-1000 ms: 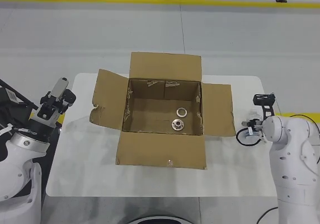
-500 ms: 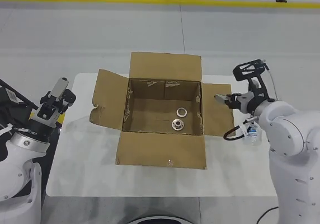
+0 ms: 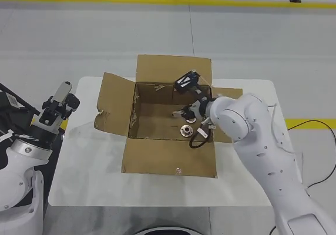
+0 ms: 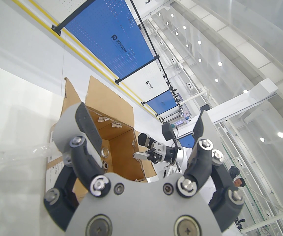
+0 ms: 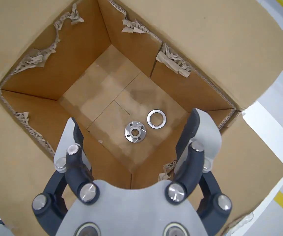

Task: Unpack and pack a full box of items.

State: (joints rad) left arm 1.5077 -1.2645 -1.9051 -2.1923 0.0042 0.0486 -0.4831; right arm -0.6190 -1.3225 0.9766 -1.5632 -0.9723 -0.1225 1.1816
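Poised above the open cardboard box [image 3: 168, 158] on the white tabletop [image 3: 97, 176]: the right gripper [image 5: 133, 116], arm bent in over the right-hand flap, aimed down into the box, fingers spread apart and empty. On the box floor, two metal parts: one flanged disc [image 5: 135, 132] and one plain ring [image 5: 156, 118], just beside each other, below the gripper and clear of it. Beside the tabletop's left edge, the left gripper [image 4: 142, 110], tilted upward, fingers likewise apart, well away from the box.
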